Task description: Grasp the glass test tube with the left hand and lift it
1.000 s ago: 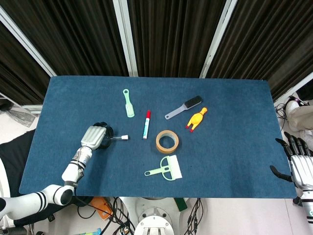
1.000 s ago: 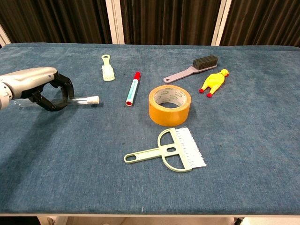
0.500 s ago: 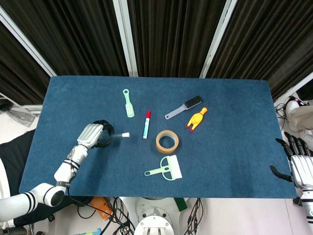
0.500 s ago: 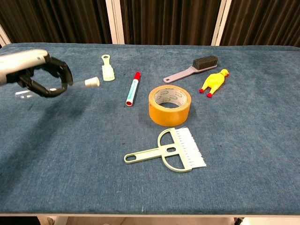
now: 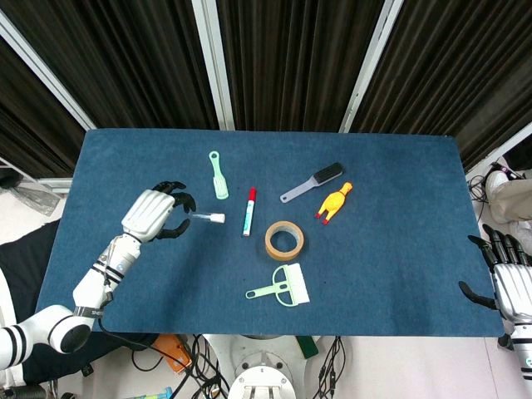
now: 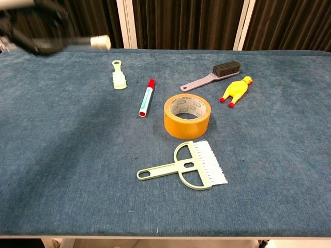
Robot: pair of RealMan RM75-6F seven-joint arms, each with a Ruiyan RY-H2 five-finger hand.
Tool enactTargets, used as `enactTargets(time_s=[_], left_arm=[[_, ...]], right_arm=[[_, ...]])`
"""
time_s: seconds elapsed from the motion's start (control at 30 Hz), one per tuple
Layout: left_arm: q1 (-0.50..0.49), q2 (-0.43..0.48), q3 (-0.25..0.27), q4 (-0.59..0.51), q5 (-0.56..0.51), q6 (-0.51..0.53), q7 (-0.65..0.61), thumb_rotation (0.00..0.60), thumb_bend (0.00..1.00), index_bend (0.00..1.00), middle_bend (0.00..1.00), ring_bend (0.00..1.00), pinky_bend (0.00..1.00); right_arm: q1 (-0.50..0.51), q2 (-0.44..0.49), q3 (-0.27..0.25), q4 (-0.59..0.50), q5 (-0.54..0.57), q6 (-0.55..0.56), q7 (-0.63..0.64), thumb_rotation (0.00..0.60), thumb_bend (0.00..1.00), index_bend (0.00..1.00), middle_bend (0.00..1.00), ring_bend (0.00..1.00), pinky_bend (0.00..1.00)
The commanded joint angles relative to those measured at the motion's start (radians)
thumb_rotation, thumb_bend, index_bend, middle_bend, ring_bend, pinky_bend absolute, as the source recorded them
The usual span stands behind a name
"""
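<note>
While your silver left hand (image 5: pixel 154 214) grips the clear glass test tube with the white cap (image 5: pixel 205 218) above the blue table (image 5: pixel 391 249), hold it level and avoid squeezing harder.

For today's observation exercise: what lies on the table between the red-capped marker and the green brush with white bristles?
The roll of tape lies between the marker and the green brush, roughly; the head view shows it best.

Blue table cloth (image 5: pixel 391 249), orange tape roll (image 5: pixel 284 239), yellow rubber chicken (image 5: pixel 335 202), pale green scraper (image 5: pixel 283 288).
</note>
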Motion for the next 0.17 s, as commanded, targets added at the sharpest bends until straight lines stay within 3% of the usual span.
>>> enactTargets(time_s=[0.03, 0.17], left_arm=[[-0.008, 0.075, -0.027, -0.088, -0.020, 0.010, 0.050, 0.600, 0.47, 0.53, 0.56, 0.21, 0.22], [-0.010, 0.146, -0.043, -0.161, -0.038, 0.010, 0.067, 0.600, 0.47, 0.53, 0.56, 0.21, 0.23]], right_arm=[[0.000, 0.000, 0.000, 0.000, 0.001, -0.001, 0.001, 0.600, 0.36, 0.20, 0.05, 0.01, 0.00], [0.000, 0.001, 0.000, -0.001, -0.001, 0.000, 0.001, 0.600, 0.36, 0.20, 0.05, 0.01, 0.00]])
